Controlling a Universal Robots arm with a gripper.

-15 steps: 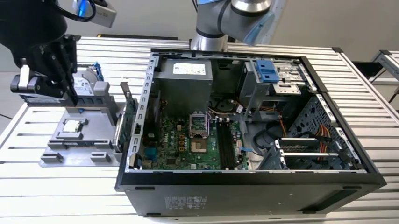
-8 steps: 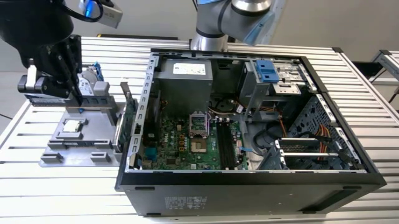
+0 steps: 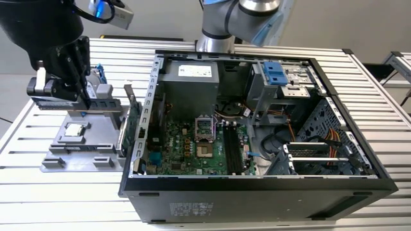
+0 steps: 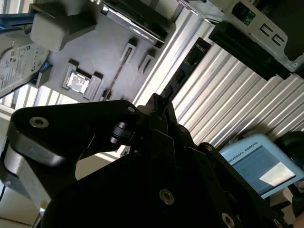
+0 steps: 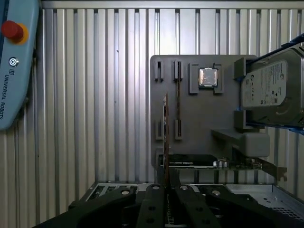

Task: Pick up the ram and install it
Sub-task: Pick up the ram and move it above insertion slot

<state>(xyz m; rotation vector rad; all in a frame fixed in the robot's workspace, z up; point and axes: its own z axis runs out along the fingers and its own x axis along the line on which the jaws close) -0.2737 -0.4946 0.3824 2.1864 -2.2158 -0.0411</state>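
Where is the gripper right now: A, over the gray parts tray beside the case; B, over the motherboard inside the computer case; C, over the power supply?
A: in the exterior view the gripper, shut on the ram, hangs over the gray parts tray, outside the case.

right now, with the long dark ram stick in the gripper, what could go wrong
The gripper clamps only part of the long dark ram stick, so it may tilt or slip. Heading for the black memory slots, it could clip the open computer case's metal wall or the upright green card beside it.
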